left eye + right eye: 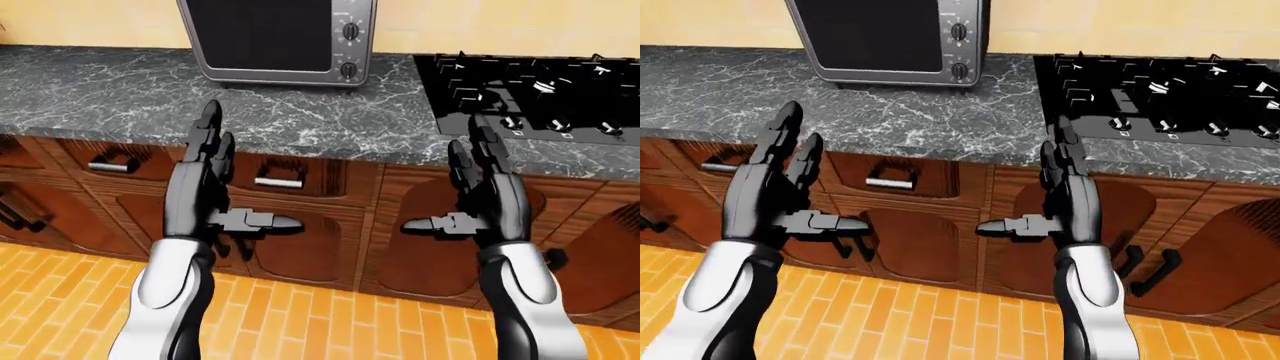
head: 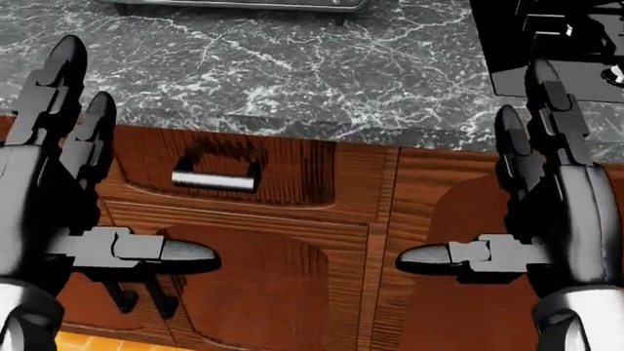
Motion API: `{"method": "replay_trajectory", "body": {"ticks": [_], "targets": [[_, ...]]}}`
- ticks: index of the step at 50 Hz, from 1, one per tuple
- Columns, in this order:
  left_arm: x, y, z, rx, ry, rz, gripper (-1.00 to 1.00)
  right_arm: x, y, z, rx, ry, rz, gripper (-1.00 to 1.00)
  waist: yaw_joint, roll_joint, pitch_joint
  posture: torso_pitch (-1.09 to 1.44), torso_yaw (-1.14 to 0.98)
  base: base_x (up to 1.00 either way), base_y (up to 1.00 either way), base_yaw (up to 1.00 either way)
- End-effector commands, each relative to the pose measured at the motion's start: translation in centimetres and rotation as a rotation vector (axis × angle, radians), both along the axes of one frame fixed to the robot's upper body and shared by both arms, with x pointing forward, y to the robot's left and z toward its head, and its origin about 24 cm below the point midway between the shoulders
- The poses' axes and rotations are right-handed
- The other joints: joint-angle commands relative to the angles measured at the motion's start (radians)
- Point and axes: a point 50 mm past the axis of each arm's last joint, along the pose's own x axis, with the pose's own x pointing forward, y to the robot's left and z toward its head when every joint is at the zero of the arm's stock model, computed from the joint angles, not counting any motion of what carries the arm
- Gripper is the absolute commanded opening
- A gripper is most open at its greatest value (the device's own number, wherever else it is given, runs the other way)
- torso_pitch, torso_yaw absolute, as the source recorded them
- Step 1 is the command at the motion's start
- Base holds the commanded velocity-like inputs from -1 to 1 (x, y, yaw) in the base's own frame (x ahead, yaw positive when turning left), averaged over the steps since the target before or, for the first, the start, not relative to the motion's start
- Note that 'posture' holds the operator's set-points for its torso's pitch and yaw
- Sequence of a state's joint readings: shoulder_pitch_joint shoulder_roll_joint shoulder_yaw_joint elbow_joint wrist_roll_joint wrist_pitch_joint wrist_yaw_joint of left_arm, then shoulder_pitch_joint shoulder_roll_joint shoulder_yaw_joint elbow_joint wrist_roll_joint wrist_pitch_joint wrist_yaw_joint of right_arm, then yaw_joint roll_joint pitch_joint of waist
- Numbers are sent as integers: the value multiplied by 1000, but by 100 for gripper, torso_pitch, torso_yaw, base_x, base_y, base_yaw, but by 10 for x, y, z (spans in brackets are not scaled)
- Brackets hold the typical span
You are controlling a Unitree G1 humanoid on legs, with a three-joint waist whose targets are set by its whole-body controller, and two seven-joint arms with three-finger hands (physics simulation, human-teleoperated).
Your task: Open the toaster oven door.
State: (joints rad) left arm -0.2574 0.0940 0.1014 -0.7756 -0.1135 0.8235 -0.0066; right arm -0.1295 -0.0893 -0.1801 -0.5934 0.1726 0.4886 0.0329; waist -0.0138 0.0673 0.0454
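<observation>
The silver toaster oven (image 1: 275, 37) stands on the dark marble counter (image 1: 120, 97) at the top of the left-eye view. Its dark glass door (image 1: 258, 34) is shut, and two knobs (image 1: 349, 31) sit down its right side. My left hand (image 1: 215, 191) is open, fingers up and thumb pointing right, below the counter edge and under the oven's left part. My right hand (image 1: 480, 195) is open in mirror pose, to the right of the oven. Both hands are empty and well short of the oven.
A black gas cooktop (image 1: 540, 90) with knobs fills the counter's right side. Wooden drawers with metal handles (image 1: 278, 181) and cabinet doors (image 1: 300, 247) lie under the counter, behind my hands. An orange tiled floor (image 1: 330, 322) runs along the bottom.
</observation>
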Motion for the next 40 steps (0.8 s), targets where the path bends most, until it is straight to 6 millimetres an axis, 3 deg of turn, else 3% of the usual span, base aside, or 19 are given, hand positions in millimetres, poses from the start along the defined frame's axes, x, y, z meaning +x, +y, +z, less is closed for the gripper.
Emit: {"method": "replay_trajectory", "body": {"ticks": [1,2,3,4,6,10,13,14,16,23,25,26,27,28,31,34,37,39,40], "targets": [[-5,3,13,6,-77,24,100,-4,7,16,-3,-100,35,100,6,32,-30,0,0,16,0,0],[-4,4,12,7,-77,24,100,-4,6,16,-4,-101,34,100,15,-19,-17,0,0,17,0,0],[-3,4,11,6,-76,25,100,-3,6,16,-4,-101,35,100,9,-1,-15,0,0,17,0,0],[-4,4,12,6,-77,24,100,-3,6,16,-8,-101,33,100,15,-5,-20,0,0,16,0,0],[-5,3,13,7,-77,23,100,-3,6,15,-8,-101,33,100,18,-21,-30,0,0,17,0,0],[-5,3,14,7,-78,23,100,-4,7,17,-6,-106,35,100,27,-71,-16,0,0,17,0,0],[-5,3,14,7,-77,23,100,-5,6,17,-5,-110,35,100,29,-159,-36,0,0,22,0,0],[-4,3,12,8,-76,24,100,-5,7,17,-4,-112,35,100,16,-110,-15,0,0,33,0,0],[-4,3,12,8,-76,23,100,-6,7,18,-4,-112,37,100,15,-121,-6,0,0,39,0,0],[-4,3,10,9,-74,23,100,-8,7,18,-6,-112,38,100,3,-46,7,0,0,50,0,0],[-4,3,10,8,-74,24,100,-8,7,18,-6,-111,37,100,-2,-2,-3,0,0,53,0,0],[-4,2,10,8,-74,23,100,-8,7,18,-6,-111,37,100,3,37,-20,0,0,53,0,0],[-4,3,10,7,-74,23,100,-8,7,18,-4,-111,36,100,16,8,-4,0,0,52,0,0],[-5,2,10,8,-75,23,100,-8,7,18,-3,-112,36,100,6,13,1,0,0,53,0,0],[-5,3,10,6,-75,25,100,-9,6,19,-4,-112,34,100,25,-8,-19,0,0,53,0,0],[-5,3,11,7,-75,25,100,-9,6,19,11,-112,36,100,38,-34,-16,0,0,53,0,0],[-4,3,10,7,-75,24,100,-9,6,19,15,-113,36,100,51,-71,-23,0,0,53,0,0],[-4,3,10,7,-75,24,100,-9,6,19,16,-113,36,100,47,-127,-40,0,0,52,0,0],[-4,3,9,7,-75,24,100,-9,6,19,15,-113,36,100,38,-120,-29,0,0,52,0,0]]}}
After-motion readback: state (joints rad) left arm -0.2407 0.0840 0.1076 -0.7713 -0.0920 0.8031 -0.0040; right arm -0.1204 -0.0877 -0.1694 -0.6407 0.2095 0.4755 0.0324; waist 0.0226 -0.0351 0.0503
